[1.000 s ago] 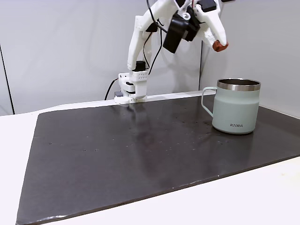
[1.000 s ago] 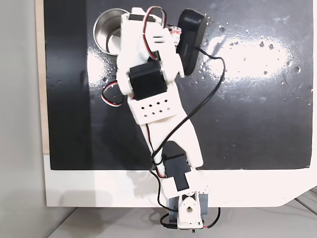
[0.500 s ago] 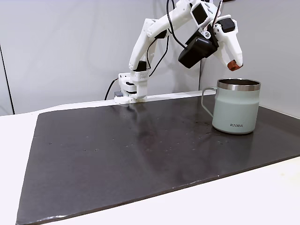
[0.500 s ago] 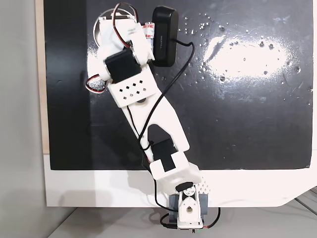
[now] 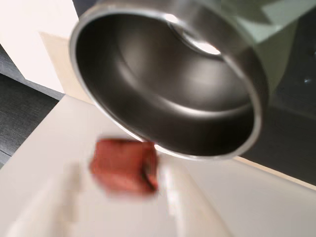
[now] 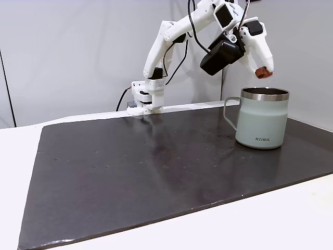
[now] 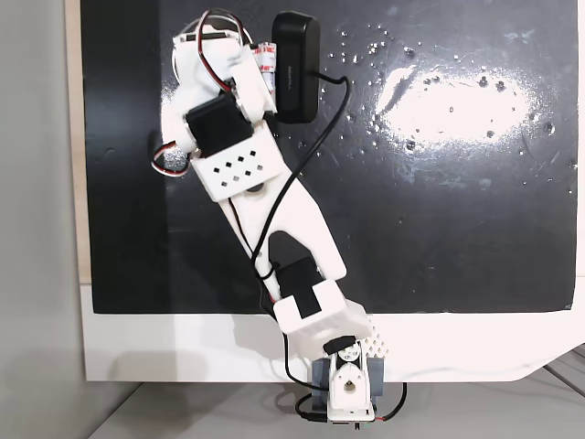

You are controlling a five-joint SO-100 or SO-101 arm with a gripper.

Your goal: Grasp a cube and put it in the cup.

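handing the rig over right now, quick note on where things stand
Pincer: opening around the cube, raised in the air just above the cup in a fixed view.
Cube: in the wrist view it sits between the fingers, at the near edge of the cup's opening.
Cup: upright on the dark mat, handle toward the arm; inside looks empty.
Done: cube grasped and carried to the cup.
Left: finish the release, pull the arm back.
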